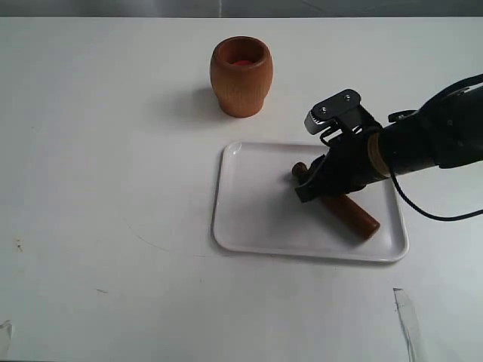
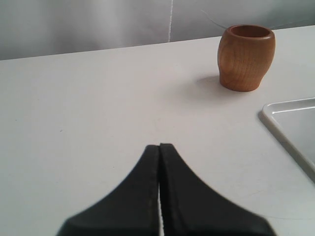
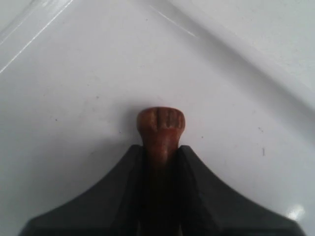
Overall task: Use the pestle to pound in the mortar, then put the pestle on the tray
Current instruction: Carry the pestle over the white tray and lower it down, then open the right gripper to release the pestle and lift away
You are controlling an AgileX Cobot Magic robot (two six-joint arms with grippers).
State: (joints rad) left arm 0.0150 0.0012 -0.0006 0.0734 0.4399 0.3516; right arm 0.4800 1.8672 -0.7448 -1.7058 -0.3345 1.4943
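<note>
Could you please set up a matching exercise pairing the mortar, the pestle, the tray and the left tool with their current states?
1 mortar
2 pestle
3 tray
4 left tool

A shut, holding nothing
B white, lying flat on the table
C upright on the table, outside the tray
D clamped at its neck by the right tool

Pairs: 1-C, 2-D, 3-B, 4-A

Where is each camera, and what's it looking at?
Exterior view: high up, looking down at mortar, tray and pestle; right arm and right gripper show.
Left wrist view: low over the table, facing the mortar and a tray corner; shut left gripper shows.
Right wrist view: close above the tray; right gripper clamps the pestle.
Shared: exterior and right wrist views both show the gripped pestle.
</note>
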